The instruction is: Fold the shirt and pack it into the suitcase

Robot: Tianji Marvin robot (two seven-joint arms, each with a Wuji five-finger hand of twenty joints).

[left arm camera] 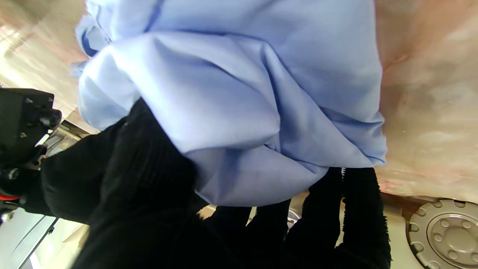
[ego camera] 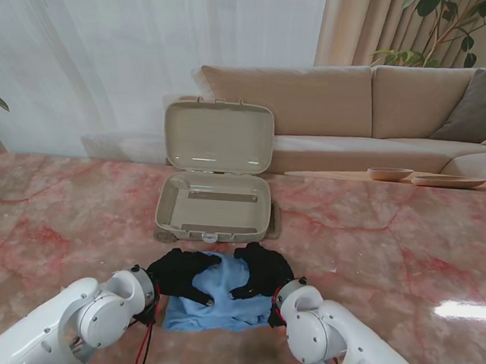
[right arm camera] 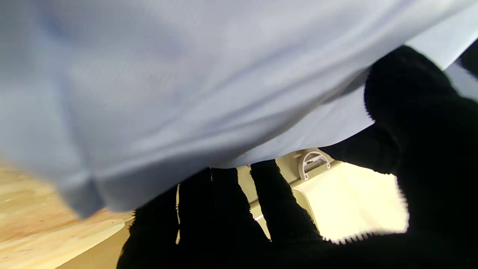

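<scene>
You are seeing soft light-blue shirt (ego camera: 219,300) bunching into rumpled, creased bundle on glossy pink-veined marble table (ego camera: 388,240), just nearer to me than suitcase (ego camera: 215,207). Left hand (ego camera: 181,276), in black knit glove, is curling fingers (left arm camera: 351,209) into fabric folds, not yet gripping. Right hand (ego camera: 260,271), same fuzzy glove, is closing on cloth too. Suitcase is lying open: smooth beige hard shell, rounded corners, lid standing upright.

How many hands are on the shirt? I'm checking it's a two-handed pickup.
2. The left hand is closing on the blue shirt on its left side, the right hand on its right, just in front of the open suitcase.
</scene>
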